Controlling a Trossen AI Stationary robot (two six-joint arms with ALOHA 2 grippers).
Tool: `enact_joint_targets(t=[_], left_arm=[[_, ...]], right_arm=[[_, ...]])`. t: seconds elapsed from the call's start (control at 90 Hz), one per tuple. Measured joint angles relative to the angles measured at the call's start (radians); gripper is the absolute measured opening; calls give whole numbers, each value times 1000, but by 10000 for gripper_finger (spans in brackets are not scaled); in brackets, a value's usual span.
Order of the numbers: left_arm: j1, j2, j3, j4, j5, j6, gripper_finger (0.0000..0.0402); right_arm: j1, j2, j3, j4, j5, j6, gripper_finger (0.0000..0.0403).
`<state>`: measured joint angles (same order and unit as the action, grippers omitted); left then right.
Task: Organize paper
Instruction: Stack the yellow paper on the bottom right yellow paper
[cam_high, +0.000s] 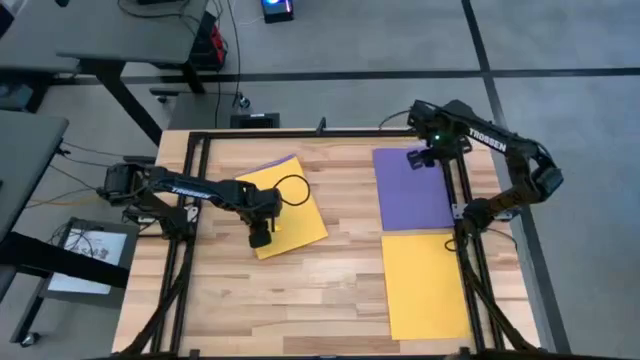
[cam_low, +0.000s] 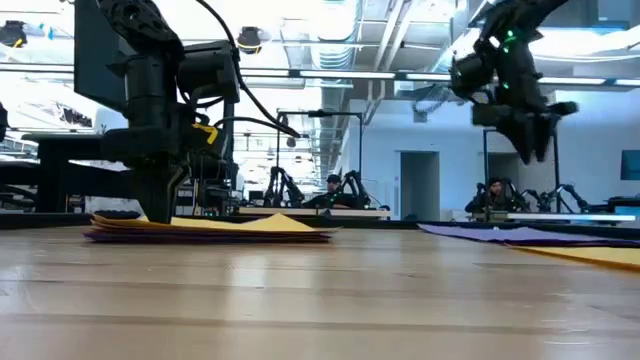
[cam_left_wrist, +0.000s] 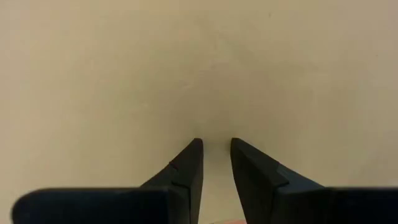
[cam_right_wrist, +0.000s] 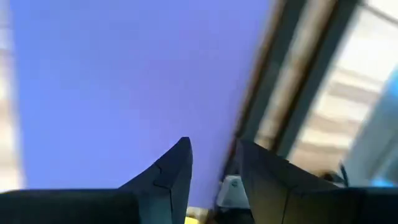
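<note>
Two sheets lie flat along the right side of my desk (cam_high: 330, 290): a purple sheet (cam_high: 410, 190) toward the far edge and a yellow sheet (cam_high: 425, 285) nearer the front, edge to edge. A small stack (cam_high: 290, 210) sits left of centre, tilted, yellow on top with purple showing beneath it. My left gripper (cam_high: 259, 238) is down on the stack's near left corner, its fingers (cam_left_wrist: 186, 171) set a narrow gap apart against the yellow top sheet. My right gripper (cam_high: 418, 158) hangs above the far end of the purple sheet, clear of it, its fingers (cam_right_wrist: 168, 177) slightly apart and holding nothing.
</note>
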<state>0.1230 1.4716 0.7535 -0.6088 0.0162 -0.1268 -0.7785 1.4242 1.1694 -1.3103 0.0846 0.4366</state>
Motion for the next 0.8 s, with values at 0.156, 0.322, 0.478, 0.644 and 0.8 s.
enact_joint_targets(t=[0.156, 0.322, 0.478, 0.644, 0.8], left_arm=[[0, -64, 61, -55, 0, -2, 66], [0, -160, 77, -110, 0, -15, 66], [0, -196, 77, -144, 0, -17, 66], [2, -194, 77, -136, 1, -12, 66], [2, -194, 76, -136, 0, -3, 66]], right_arm=[[191, 0, -6, 215, -82, 10, 120], [398, 20, -49, 504, -122, 152, 120], [497, 89, -60, 497, -110, 206, 120], [469, 186, -62, 220, -7, 217, 120], [420, 197, -76, 198, 28, 139, 120]])
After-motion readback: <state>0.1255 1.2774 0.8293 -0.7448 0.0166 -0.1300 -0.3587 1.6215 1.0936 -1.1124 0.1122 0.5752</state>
